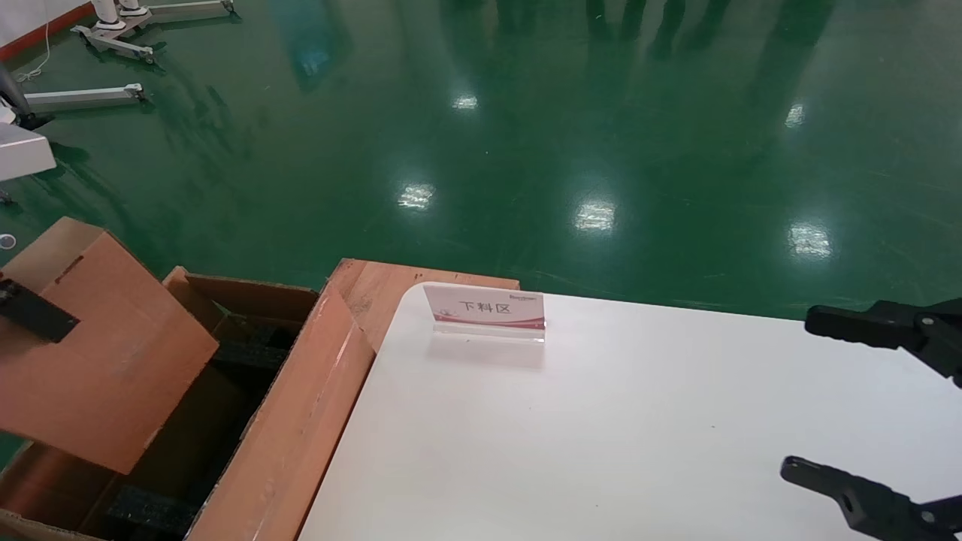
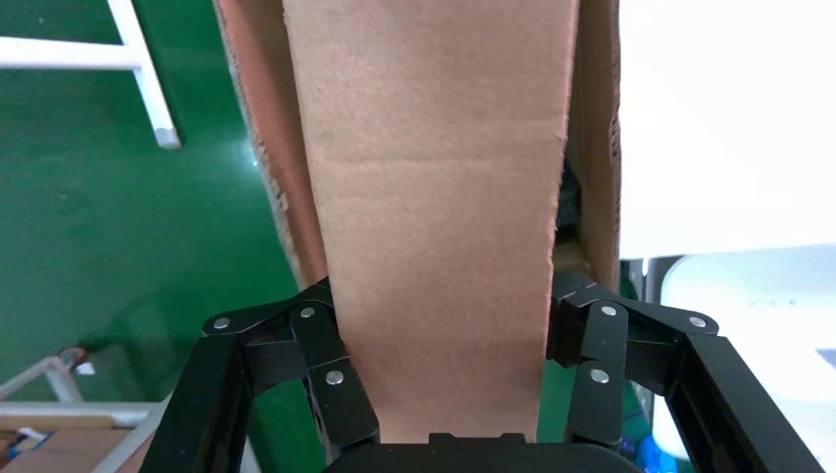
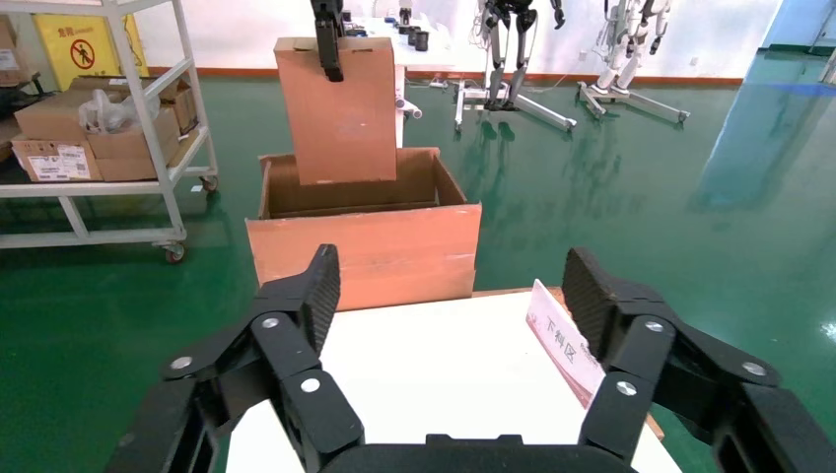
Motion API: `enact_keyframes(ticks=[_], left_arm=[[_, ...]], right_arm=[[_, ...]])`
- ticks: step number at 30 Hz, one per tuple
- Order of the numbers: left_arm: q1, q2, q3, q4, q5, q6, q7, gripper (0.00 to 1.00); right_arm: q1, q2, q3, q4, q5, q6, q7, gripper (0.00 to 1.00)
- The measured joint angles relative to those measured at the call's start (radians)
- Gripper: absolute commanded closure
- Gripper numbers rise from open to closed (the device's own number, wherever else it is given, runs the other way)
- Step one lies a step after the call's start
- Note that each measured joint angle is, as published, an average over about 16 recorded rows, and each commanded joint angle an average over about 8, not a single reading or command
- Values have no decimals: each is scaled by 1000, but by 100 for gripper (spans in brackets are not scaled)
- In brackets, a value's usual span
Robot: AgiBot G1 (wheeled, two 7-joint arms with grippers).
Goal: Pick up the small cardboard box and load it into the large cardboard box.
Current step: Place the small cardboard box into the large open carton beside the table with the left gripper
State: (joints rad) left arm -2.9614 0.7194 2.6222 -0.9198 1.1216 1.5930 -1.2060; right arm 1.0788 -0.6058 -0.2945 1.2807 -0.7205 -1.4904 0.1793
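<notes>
Above the long, deep brown corrugated large cardboard box [image 1: 285, 421] beside the white worktop [image 1: 601, 436], the left gripper [image 2: 444, 345] has its fingers clenched on the plain reddish-brown small cardboard box [image 1: 98, 346], while the right gripper [image 1: 849, 398] hovers over the worktop, fingers spread wide.

White table [image 1: 639, 436] w/ sign stand [image 1: 485, 310]
</notes>
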Motion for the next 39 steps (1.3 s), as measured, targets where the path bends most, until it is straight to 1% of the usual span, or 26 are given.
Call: enact_keyframes(ticks=[10,18,26,32,39], left_arm=[[71,-65,-39,-93,39,-65,-94,100],[95,-126,-60,-204,104,-110,-176,100],[128,-175,-63,-295,178,-175,-238,100],[158,-197,-58,-325,221,-224,-266,100],[198,-205,-50,-319,256,-275,-275,100]], right_arm=[[0,0,-1,0,0,0,0,0],[0,0,-1,0,1,0,-1,0],[0,1,-1,0,1,1,-1,0],[0,1,-2,0,1,1,-1,0],[0,1,-2,0,1,1,-1,0]])
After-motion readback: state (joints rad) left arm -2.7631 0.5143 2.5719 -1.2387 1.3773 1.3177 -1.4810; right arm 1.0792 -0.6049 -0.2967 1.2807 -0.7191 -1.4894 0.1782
